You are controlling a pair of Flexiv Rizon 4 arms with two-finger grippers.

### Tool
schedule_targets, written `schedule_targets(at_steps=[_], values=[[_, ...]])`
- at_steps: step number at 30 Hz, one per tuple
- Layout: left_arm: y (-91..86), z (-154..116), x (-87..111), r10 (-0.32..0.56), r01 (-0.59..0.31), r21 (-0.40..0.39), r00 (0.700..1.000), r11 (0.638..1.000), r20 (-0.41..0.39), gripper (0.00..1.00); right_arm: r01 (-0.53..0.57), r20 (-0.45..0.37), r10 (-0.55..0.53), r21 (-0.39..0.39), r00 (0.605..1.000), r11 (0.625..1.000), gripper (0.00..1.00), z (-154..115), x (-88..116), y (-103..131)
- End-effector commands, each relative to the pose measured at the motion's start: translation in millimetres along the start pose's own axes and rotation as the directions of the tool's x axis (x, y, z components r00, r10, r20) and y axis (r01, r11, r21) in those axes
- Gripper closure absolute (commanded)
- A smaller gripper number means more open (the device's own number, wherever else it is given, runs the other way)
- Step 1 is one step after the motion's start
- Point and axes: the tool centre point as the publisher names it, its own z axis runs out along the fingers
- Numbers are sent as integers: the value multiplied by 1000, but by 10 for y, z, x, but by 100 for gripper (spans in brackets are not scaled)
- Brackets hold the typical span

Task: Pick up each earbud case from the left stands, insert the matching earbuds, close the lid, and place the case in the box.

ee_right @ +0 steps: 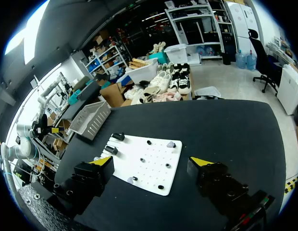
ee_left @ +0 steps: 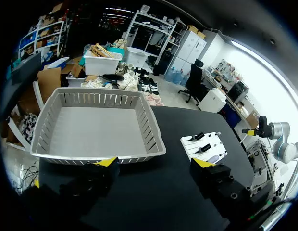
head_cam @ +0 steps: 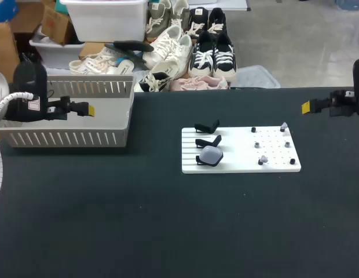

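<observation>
A white pegboard lies right of the table's middle. Three black stands line its left edge, and only the nearest one carries a pale translucent earbud case. Two pale earbuds sit on pegs, one at the far right corner and one near the front. My left gripper hangs open and empty over the grey basket, far left of the board. At the table's right edge my right gripper is open and holds nothing. From the right wrist, the pegboard lies ahead of that gripper.
The slatted grey basket is empty and fills the space ahead of my left gripper; the pegboard lies beyond it to the right. Several small black and grey pegs stand on the board's right half. Dark tabletop spreads in front of both.
</observation>
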Motion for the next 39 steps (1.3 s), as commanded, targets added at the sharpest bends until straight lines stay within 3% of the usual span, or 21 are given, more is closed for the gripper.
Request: schedule_targets(at_steps=[1, 25, 33, 39], values=[[0, 0, 0, 0, 0, 0, 1000, 1000, 0, 0, 0, 0, 0, 0, 1000, 1000, 0, 0, 0, 0], [-4, 13, -9, 15, -15, 10, 1000, 1000, -5, 0, 0, 0, 0, 0, 1000, 1000, 0, 0, 0, 0], [-141, 65, -117, 183, -180, 87, 983, 980, -31, 0, 0, 0, 0, 0, 1000, 1000, 0, 0, 0, 0], [-303, 102, -239, 323, -317, 184, 946, 930, -4, 0, 0, 0, 0, 0, 1000, 1000, 0, 0, 0, 0]])
